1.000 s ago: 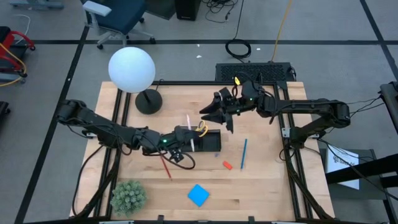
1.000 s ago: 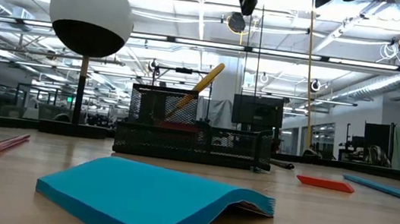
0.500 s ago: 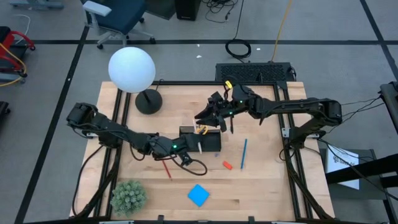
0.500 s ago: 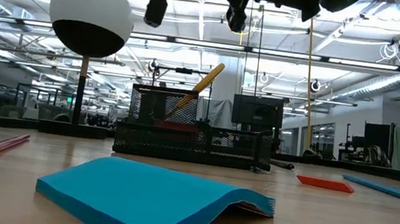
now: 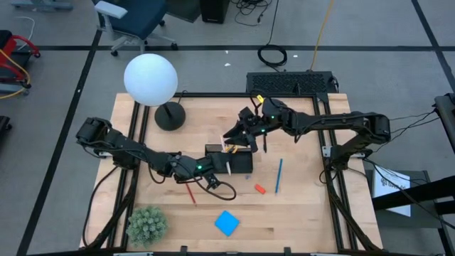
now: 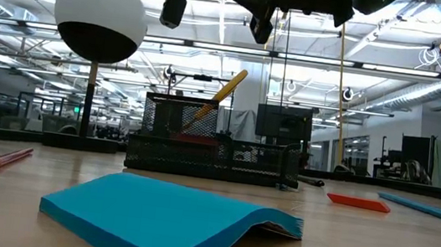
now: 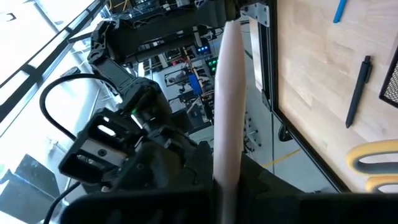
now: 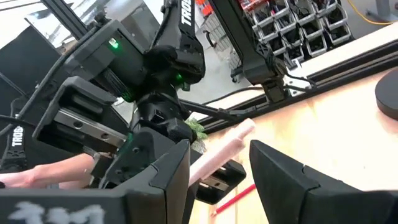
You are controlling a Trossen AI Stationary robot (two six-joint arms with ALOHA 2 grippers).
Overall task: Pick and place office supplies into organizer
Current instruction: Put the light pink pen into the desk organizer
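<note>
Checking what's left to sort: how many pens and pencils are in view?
4: thin red pencil left of the black mesh organizer, blue pencil right of it, black pen beside it, pale pen in the left gripper. Others may be hidden inside.

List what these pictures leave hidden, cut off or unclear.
1. Left gripper: its fingers reach over the organizer in the high view; the left wrist view shows only the pale pencil rising from them.
2. Organizer: its floor is hidden by the mesh wall in the low view.
3. Right gripper: its arm is cut off by the top edge of the low view.
</note>
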